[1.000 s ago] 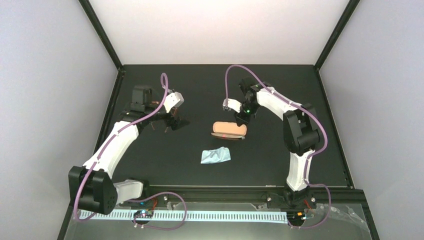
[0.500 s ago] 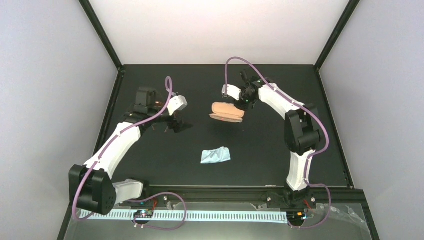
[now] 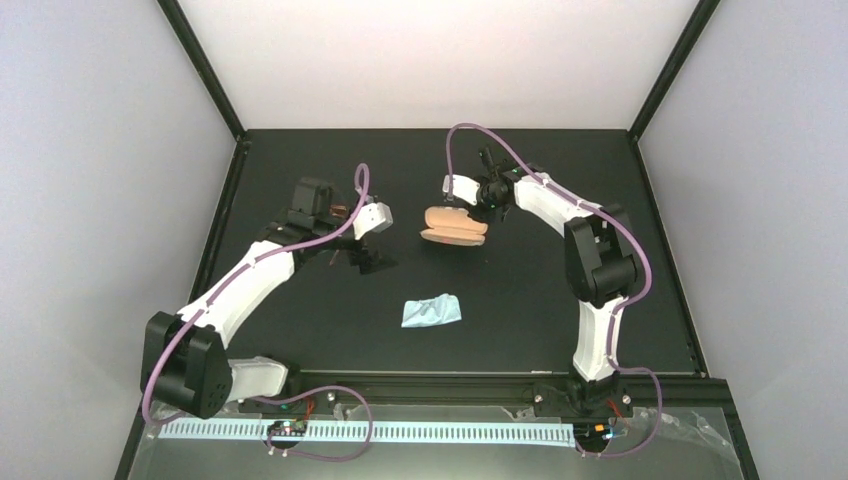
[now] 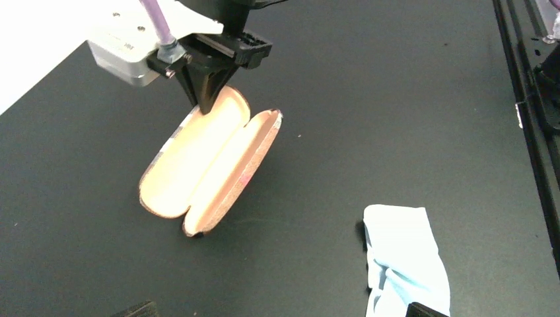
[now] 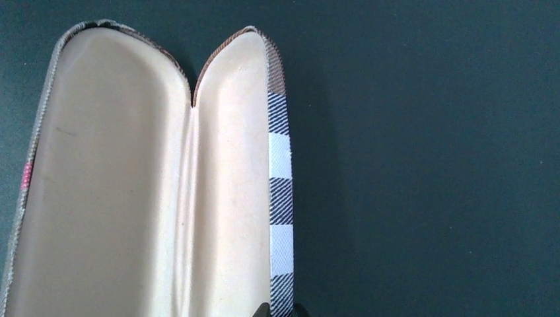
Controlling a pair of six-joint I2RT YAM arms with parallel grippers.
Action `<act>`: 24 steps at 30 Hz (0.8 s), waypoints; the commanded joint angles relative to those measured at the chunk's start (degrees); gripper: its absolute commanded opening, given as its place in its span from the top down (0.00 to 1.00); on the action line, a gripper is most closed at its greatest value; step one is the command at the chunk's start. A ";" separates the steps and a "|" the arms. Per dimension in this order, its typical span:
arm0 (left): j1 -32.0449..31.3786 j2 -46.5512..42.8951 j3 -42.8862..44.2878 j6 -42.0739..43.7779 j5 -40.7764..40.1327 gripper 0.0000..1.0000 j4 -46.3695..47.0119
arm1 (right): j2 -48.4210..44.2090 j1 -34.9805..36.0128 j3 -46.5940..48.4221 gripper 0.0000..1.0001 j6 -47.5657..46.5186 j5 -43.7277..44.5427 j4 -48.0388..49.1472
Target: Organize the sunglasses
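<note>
An open oblong case [image 3: 455, 223] with a cream lining hangs tilted from my right gripper [image 3: 487, 205], its low end close to the table. In the right wrist view the right gripper [image 5: 282, 310] is shut on the case's [image 5: 132, 185] striped rim. The left wrist view shows the case [image 4: 205, 162] under the right gripper [image 4: 208, 92]. My left gripper [image 3: 365, 260] stands open and empty left of the case, with only bare table between its fingertips [image 4: 139, 309]. The sunglasses are partly hidden behind my left arm.
A crumpled light-blue cloth [image 3: 432, 310] lies on the black table [image 3: 540, 300] in front of the case, and shows near the left gripper's right fingertip as the cloth [image 4: 406, 264]. Black rails border the table's sides.
The right gripper has lifted the open case off the table and carried it back and slightly left. The left arm has swung right, toward the middle of the table.
</note>
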 commanded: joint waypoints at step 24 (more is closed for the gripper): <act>-10.59 12.87 6.03 -3.56 -6.10 0.26 -9.04 | -18.58 -1.35 -10.96 0.50 17.45 -12.57 -8.71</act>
